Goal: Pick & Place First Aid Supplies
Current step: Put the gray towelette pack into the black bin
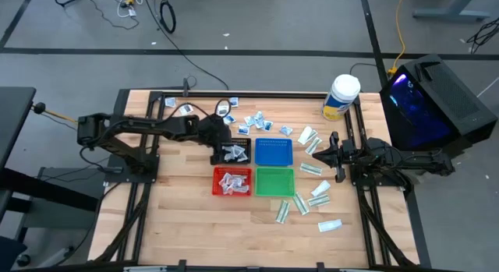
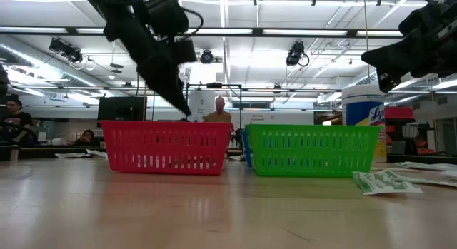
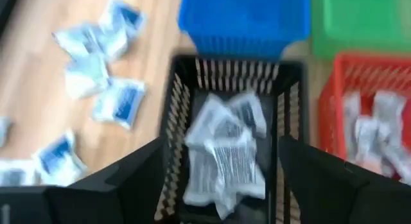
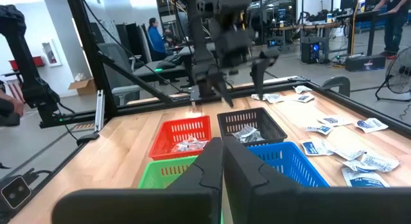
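The black tray (image 1: 232, 152) serves as the landmark: it sits at the middle of the table (image 1: 187, 217), with the blue tray (image 1: 274, 151) touching its right side, the red tray (image 1: 232, 181) just in front of it and the green tray (image 1: 274, 181) diagonally beside it. The left gripper (image 1: 221, 150) hangs directly over the black tray with its fingers (image 3: 122, 185) spread wide and nothing between them; below the gap, a small heap of white packets (image 3: 225, 150) with dark print lies inside the tray. More packets (image 1: 231, 183) lie in the red tray. Loose squarish blue-printed packets (image 1: 257, 121) are scattered on the wood just beyond the black and blue trays, and longer white-and-green packets (image 1: 312, 192) lie well to the right of the black tray, past the blue and green ones. The right gripper (image 1: 320, 153) waits above the table on the far side of the blue tray from the black tray, its fingers (image 4: 247, 169) pressed together and empty. A big white jar (image 1: 341, 97) stands at the table's far right corner.
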`<state>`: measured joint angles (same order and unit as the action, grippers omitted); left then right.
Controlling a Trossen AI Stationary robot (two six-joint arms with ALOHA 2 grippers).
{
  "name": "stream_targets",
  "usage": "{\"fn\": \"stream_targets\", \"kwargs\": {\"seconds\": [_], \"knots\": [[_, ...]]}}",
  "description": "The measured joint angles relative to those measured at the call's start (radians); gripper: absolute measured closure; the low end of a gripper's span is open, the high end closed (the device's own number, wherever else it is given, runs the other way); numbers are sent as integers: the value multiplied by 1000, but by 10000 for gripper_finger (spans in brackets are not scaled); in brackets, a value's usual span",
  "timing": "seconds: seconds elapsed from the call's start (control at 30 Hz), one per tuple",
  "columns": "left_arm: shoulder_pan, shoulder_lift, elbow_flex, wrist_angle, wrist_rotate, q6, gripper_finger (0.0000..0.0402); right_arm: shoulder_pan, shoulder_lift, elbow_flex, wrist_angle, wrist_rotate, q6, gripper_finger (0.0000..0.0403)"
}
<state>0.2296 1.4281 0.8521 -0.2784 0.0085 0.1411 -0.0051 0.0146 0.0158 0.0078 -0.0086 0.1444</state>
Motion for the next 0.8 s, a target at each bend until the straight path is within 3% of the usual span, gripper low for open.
{"fn": "stream_targets", "kwargs": {"seconds": [0.5,0.8], "knots": [[177,-51,188,-172,-16,78,101,0,0,0,0,0,0,385],[312,-50,218,-170,-17,90,101,0,0,0,0,0,0,385]]}}
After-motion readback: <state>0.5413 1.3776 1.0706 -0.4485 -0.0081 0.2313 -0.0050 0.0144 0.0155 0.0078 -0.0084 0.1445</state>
